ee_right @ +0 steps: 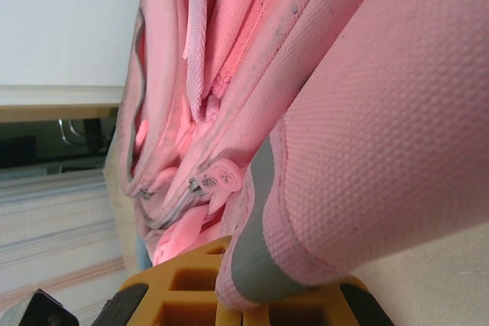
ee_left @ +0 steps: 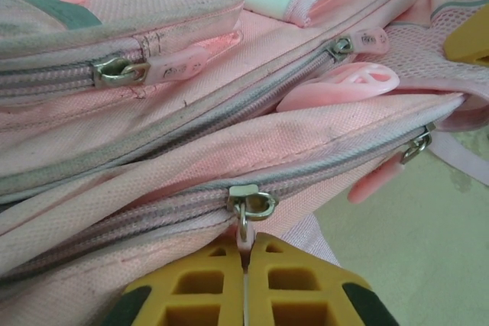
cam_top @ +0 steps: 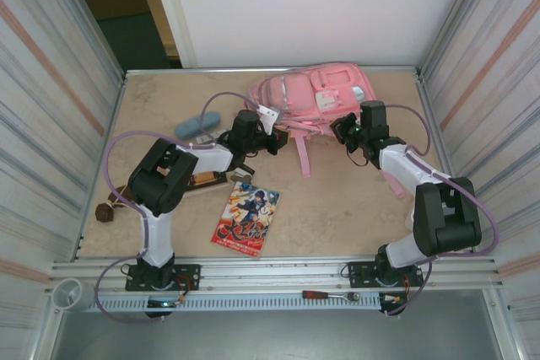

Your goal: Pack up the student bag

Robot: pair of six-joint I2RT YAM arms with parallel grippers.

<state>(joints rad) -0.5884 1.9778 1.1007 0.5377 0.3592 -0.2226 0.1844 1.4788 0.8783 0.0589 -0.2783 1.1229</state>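
Left hand (ee_left: 245, 243) pinches closed tight on the zipper pull (ee_left: 250, 204) of the student bag (cam_top: 316, 94) lying just ahead on the table (cam_top: 337, 208), while right hand (ee_right: 256, 289) clamps its grey-edged flap (ee_right: 258, 204), likely bracing the fabric so the zipper can run.

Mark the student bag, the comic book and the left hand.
student bag (cam_top: 316, 94): top external, front pocket panel.
comic book (cam_top: 246, 218): top external, middle of cover.
left hand (ee_left: 246, 253): left wrist, between the shut fingertips.
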